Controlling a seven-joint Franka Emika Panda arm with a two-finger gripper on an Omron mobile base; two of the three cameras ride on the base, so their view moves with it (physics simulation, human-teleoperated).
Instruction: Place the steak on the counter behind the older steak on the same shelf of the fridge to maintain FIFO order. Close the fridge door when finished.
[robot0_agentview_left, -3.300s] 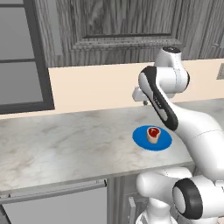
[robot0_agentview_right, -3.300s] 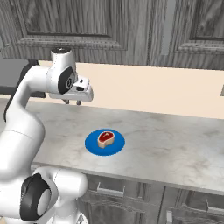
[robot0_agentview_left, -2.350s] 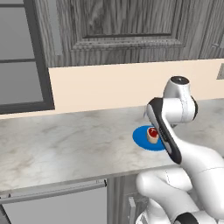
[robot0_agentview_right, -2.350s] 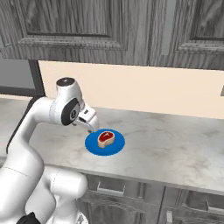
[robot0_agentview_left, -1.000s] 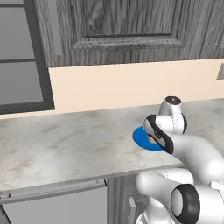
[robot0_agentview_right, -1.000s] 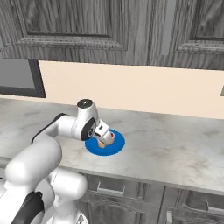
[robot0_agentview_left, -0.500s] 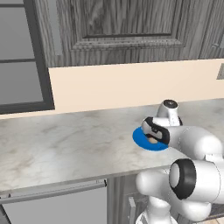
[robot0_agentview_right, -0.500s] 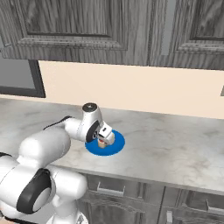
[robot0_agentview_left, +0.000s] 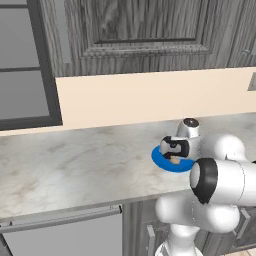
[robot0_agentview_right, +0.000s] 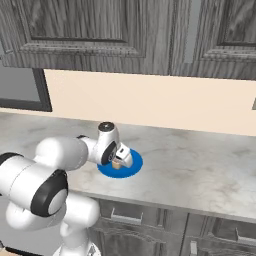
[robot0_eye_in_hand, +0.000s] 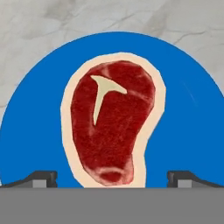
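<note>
Hand view: one steak (robot0_eye_in_hand: 111, 124), one blue plate (robot0_eye_in_hand: 192, 127).

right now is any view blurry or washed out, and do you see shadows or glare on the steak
Hand view: sharp and evenly lit, the steak shows crisp marbling and a pale rim on the blue plate, no glare, no cast shadow. Left base view: soft, low detail; the arm hides most of the steak. Right base view: likewise soft, flat light, the counter without highlights.

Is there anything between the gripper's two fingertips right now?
Yes: in the hand view the steak lies between the open gripper's fingertips, on the blue plate.
</note>
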